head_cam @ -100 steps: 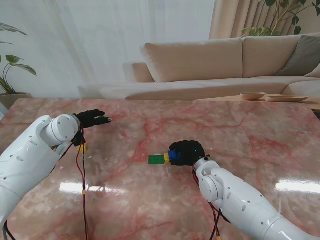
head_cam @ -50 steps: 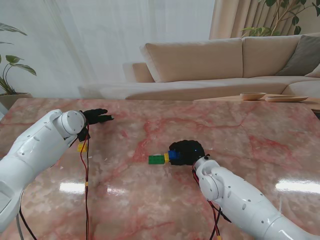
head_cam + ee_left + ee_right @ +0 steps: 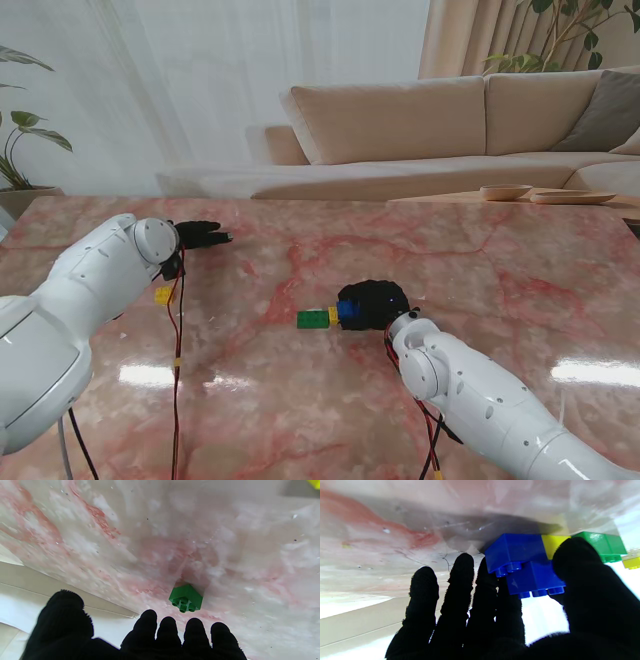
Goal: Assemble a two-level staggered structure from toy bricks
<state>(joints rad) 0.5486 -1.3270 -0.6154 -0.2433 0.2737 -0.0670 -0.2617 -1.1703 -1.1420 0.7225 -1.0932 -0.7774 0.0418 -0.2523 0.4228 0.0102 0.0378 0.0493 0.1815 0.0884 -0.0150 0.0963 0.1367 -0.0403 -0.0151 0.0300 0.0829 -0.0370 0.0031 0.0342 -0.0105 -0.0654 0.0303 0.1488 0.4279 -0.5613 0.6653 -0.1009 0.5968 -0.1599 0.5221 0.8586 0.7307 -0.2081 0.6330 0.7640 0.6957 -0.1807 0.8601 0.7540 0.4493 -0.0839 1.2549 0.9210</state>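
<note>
- The fingers of the right hand are curled over the build at the middle of the counter — thumb and fingers pinch the upper blue brick, which sits offset on the lower blue brick.
- The base row runs leftward from that hand: blue, then a yellow brick, then a green brick at its free end.
- The left hand hovers far to the left, fingers apart and straight, holding nothing; a loose small green brick lies on the counter just past its fingertips.
- Another yellow piece lies beside the left forearm; its shape is unclear.
- Handling, as I judge it: the bricks are light, rigid, glossy plastic — likely to skate on the polished stone if nudged sideways. Best taken by two opposite flat side walls, studs up, and pressed straight down to seat.
- The loose brick is small, so a thumb-and-two-finger pinch should serve.
</note>
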